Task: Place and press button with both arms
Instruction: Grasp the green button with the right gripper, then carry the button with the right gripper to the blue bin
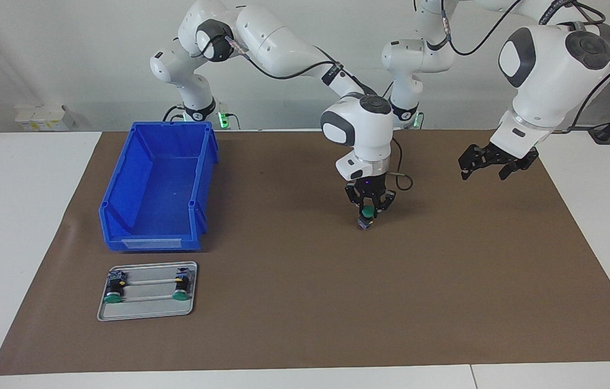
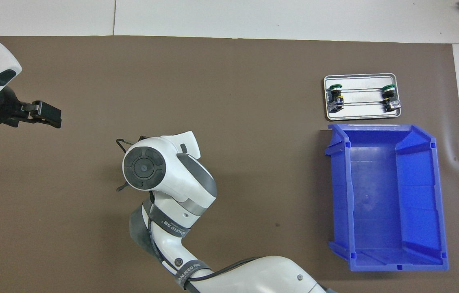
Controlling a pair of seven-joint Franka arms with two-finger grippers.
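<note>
My right gripper (image 1: 368, 214) points straight down over the middle of the brown mat (image 1: 294, 302) and is shut on a green-capped button (image 1: 367, 212). The button's grey-blue base is at or just above the mat. In the overhead view the right arm's wrist (image 2: 146, 167) hides this button and the fingers. My left gripper (image 1: 484, 175) hangs open and empty above the mat toward the left arm's end of the table; it also shows in the overhead view (image 2: 44, 114). Two more alike buttons (image 1: 113, 292) (image 1: 179, 288) lie on a silver tray (image 1: 145, 312).
A blue open bin (image 1: 159, 183) stands toward the right arm's end of the table, with the silver tray (image 2: 361, 116) just beside it, farther from the robots. The two spare buttons (image 2: 336, 94) (image 2: 390, 97) lie at the tray's ends. White table borders the mat.
</note>
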